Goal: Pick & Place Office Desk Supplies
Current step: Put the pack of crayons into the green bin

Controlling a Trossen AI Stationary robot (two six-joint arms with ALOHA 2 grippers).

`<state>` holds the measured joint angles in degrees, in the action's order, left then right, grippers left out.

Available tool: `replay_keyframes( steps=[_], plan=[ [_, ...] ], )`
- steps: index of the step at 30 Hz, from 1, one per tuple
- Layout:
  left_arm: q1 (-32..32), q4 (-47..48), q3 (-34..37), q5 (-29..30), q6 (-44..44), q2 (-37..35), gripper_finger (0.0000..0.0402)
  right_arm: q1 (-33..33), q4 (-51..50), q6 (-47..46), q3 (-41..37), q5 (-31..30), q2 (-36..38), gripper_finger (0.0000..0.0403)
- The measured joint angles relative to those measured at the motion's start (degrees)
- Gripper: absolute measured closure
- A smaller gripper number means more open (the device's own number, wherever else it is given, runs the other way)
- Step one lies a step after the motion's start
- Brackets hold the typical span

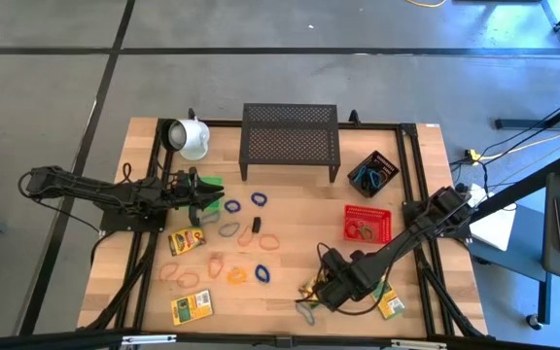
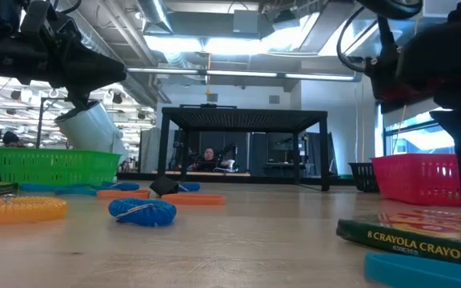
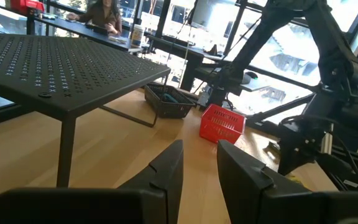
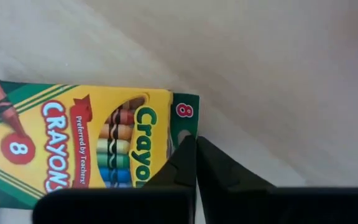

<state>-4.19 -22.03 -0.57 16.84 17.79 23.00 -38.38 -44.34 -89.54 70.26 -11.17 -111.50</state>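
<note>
Fingers [image 4: 196,163] pressed together (right arm), over crayon box [image 4: 79,143] edge

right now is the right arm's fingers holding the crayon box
Yes: in the right wrist view the right gripper's fingers are shut on the thin end flap of the crayon box.

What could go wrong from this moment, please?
1. The right gripper has its jaws shut on the thin end flap of a crayon box. If it lifts now, the box likely stays on the table.
2. Moving sideways, it may drag that box along by its flap.
3. The left gripper hangs beside the rack; a swing could hit it.
</note>
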Motion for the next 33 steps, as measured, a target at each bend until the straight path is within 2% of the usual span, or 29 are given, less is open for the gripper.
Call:
replay_keyframes(
  steps=[11,19,28,33],
  plan=[
    [0.01,-0.01,0.01,0.00,-0.01,0.01,0.0311,0.03,-0.15,0.21,0.05,-11.85,3.74,0.0401],
    [-0.01,-0.01,0.00,0.00,0.00,0.00,0.0311,0.03,0.44,0.85,0.08,-15.57,3.85,0.0401],
    [0.00,0.00,0.01,0.00,-0.02,0.01,0.0311,0.03,5.74,7.56,0.17,-19.69,3.94,0.0401],
    [-0.01,0.01,-0.01,0.00,-0.06,0.02,0.0311,0.33,6.05,8.23,0.20,-21.59,3.96,0.0401]
  ],
)
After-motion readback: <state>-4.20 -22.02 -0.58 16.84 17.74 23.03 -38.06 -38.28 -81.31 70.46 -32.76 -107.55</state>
